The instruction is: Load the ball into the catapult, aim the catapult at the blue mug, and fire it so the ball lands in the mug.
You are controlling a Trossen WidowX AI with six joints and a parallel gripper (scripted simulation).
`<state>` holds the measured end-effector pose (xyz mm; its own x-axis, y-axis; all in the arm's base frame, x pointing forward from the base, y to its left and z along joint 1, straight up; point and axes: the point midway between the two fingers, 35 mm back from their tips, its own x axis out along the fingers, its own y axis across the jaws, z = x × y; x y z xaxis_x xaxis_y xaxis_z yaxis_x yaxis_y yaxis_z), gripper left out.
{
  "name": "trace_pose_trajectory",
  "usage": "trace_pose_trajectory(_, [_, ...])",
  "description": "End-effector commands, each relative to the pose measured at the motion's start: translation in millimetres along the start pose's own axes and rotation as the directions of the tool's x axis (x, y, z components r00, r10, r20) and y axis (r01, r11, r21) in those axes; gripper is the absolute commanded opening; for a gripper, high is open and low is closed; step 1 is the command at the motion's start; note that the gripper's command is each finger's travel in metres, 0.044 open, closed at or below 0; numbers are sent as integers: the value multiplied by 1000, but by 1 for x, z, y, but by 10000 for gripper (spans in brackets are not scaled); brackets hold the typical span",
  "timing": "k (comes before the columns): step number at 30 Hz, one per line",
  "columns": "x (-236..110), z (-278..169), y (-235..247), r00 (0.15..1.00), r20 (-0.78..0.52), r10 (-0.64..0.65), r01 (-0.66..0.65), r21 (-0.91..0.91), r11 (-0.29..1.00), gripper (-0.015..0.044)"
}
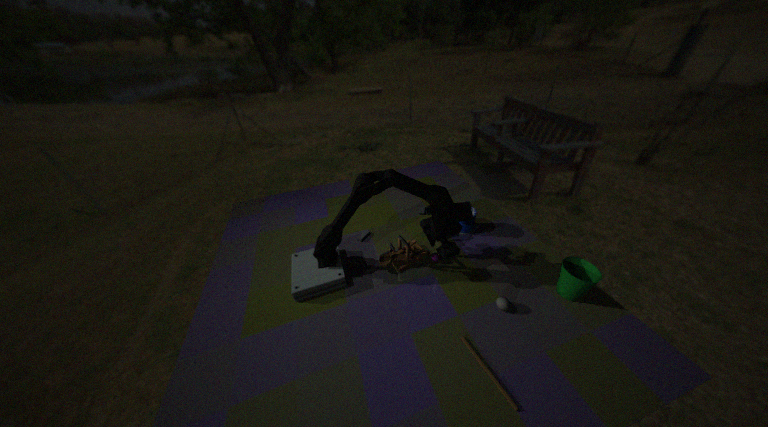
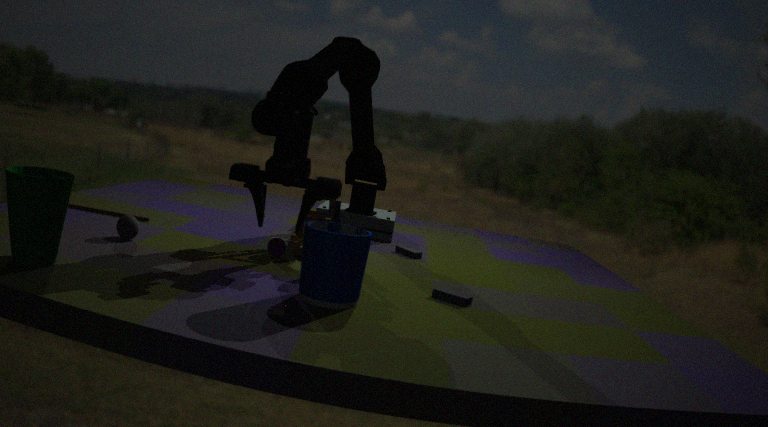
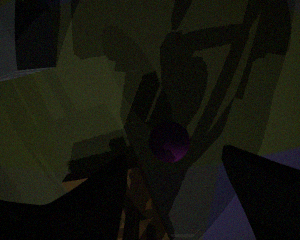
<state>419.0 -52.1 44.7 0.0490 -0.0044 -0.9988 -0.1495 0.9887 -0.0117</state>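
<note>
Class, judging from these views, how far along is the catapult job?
Done, apparently: nothing yet; the small purple ball lies on the mat just beside the wooden catapult. In hand: nothing; the open hand hovers above the ball. Left: loading the ball, aiming at the blue mug and firing.

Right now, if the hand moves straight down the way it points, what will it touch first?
Probably the purple ball, lying on the mat just beside the catapult: it lies between the open hand's fingers, below them. Depth is hard to judge in this dim light.
</note>
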Motion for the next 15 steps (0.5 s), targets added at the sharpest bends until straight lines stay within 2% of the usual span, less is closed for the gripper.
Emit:
trace_pose_trajectory(1, [10,-3,0,1000,-12,2,-1,6,1000,300])
trace_pose_trajectory(15, [33,-3,0,1000,-12,2,-1,6,1000,300])
